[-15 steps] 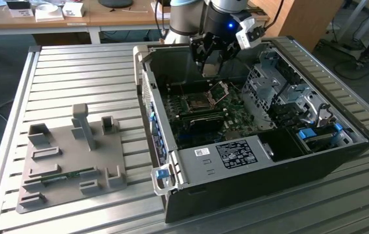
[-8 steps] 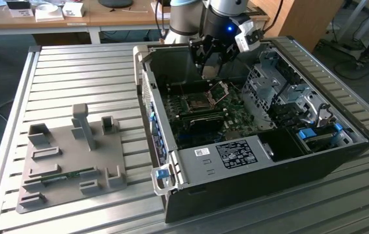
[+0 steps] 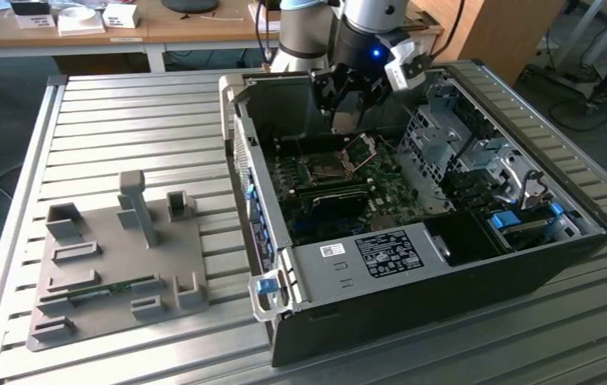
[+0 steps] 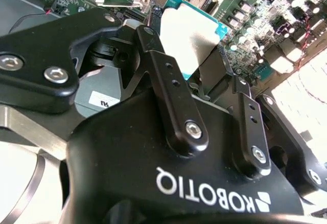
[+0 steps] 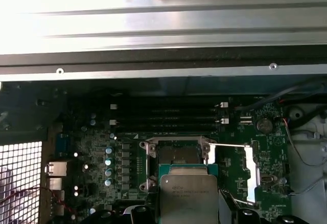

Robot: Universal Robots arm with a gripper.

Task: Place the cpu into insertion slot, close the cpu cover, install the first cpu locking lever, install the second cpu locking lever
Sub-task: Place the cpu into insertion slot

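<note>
Pinching the cpu (image 4: 190, 35) by two opposite edges, the gripper (image 4: 186, 55) has its black fingers (image 4: 171, 96) closed just to the chip's width. The chip's silvery top faces the second wrist camera, with a teal-green rim showing round it. It hangs in the air above the motherboard (image 5: 92, 183), touching nothing but the fingers. In the first wrist view it overlaps one edge of the insertion slot (image 5: 179, 155), whose dark square of contacts lies bare inside its metal rim; the chip is not seated. The cpu cover (image 5: 250, 175) is swung open to one side of the slot. Long black memory slots (image 5: 163, 114) run just beyond the socket.

In the exterior view the open computer case (image 3: 410, 305) lies on its side on a slatted metal table (image 3: 132, 128). The arm reaches down into the case, with the claw at roughly twelve o'clock from the socket and above the board. The cover stands tilted up at about two o'clock from the socket. At nine o'clock from the case, well apart from it, sits a grey fixture tray (image 3: 180, 253) with upright posts. A green memory stick (image 3: 100, 290) lies in the tray toward its seven o'clock corner. A wooden desk (image 3: 121, 32) runs behind the table at eleven o'clock.
</note>
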